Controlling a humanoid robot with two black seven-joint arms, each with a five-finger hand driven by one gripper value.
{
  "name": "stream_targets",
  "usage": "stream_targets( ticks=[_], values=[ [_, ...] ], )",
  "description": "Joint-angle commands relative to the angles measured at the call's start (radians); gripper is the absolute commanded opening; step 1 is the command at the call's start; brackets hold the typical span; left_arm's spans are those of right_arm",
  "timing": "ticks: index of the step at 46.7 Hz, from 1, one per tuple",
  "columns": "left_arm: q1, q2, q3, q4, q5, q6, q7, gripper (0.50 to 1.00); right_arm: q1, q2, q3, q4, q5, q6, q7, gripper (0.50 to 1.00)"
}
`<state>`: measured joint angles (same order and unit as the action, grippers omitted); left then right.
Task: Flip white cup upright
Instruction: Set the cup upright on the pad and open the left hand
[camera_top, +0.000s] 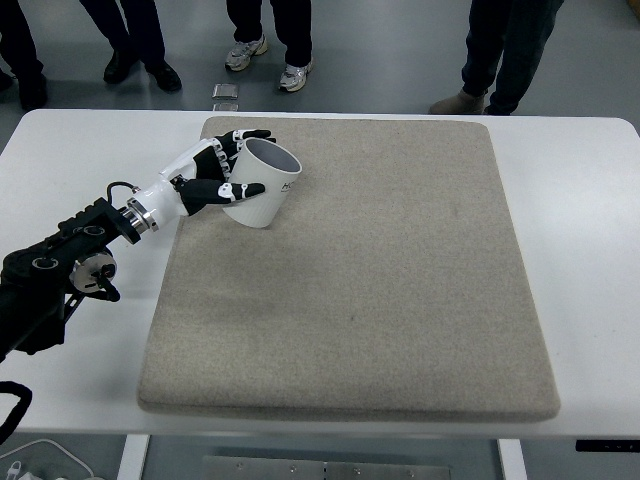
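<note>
One hand working: left hand (215, 172), its arm reaching in from the left edge.
Grasp: fingers (243, 135) curling over the far side of the white cup (262, 186), thumb pressing across the near side; cup sitting only partly enclosed in the hand.
Cup attitude: tilting, open mouth facing up and away from the wrist.
Under the hand: beige mat (380, 290) lying on the white table (585, 250), cup base meeting the mat.
Beyond the fingertips: several people's legs standing past the table.

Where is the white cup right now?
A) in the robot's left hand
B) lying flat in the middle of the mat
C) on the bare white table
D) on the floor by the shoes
A: the left hand has its fingers wrapped around the white cup, tilted over the mat's far-left corner.
</note>
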<state>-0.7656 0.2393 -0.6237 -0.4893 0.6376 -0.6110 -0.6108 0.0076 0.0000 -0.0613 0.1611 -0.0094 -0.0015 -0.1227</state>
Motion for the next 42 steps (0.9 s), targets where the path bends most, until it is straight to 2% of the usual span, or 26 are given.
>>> stream_targets(
  ticks=[1,4,10,15,26,42],
  values=[
    [0.0,-0.001,-0.001,0.0,-0.003,0.0,0.0,0.838,0.0,0.0,0.0,0.0,0.0,0.0,0.0,0.93],
    [0.0,0.0,-0.001,0.0,-0.004,0.0,0.0,0.857,0.0,0.0,0.0,0.0,0.0,0.0,0.0,0.93],
    [0.0,-0.001,-0.001,0.0,-0.004,0.0,0.0,0.93,0.0,0.0,0.0,0.0,0.0,0.0,0.0,0.93],
    [0.005,0.0,-0.001,0.0,-0.004,0.0,0.0,0.958,0.0,0.0,0.0,0.0,0.0,0.0,0.0,0.93],
    [0.006,0.0,-0.004,0.0,-0.006,0.0,0.0,0.984,0.0,0.0,0.0,0.002,0.0,0.0,0.0,0.93],
    [0.005,0.0,-0.004,0.0,-0.016,0.0,0.0,0.994,0.0,0.0,0.0,0.002,0.0,0.001,0.0,0.93]
  ],
)
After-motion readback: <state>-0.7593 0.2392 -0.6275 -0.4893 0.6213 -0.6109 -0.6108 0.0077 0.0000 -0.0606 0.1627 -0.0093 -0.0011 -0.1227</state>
